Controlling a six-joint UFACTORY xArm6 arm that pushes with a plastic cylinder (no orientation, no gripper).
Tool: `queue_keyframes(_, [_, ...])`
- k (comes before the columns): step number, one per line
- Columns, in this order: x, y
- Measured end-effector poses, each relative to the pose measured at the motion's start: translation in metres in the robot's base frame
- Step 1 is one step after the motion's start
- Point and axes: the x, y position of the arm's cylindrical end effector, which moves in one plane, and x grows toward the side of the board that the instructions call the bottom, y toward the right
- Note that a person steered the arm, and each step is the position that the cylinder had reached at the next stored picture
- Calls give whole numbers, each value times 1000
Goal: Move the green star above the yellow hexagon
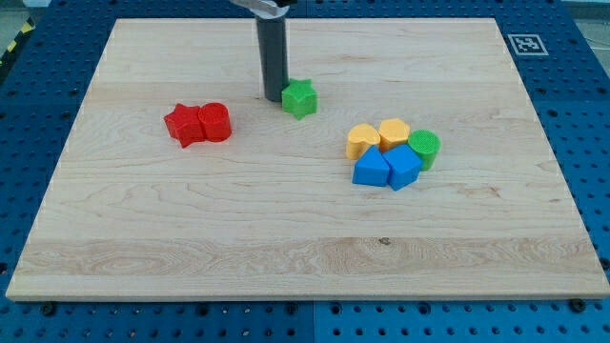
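Blue blocks (387, 168) below yellow hexagon (394, 133)

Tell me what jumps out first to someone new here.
The dark rod coming down from the view's top, my tip right beside the green star on its left. Next, the tight cluster at the view's right: yellow heart, yellow hexagon, two blue blocks, and a green cylinder.

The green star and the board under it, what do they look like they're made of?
The green star looks like moulded or printed plastic: a flat, even, saturated colour with a matte face, though the view is too small to be sure. The board looks like light, smooth wood: pale grain streaks and plank seams run across it. My tip sits just at the star's left.
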Motion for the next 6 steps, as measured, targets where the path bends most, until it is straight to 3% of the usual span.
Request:
queue_keyframes(1, [0, 26])
queue_keyframes(6, [17, 32])
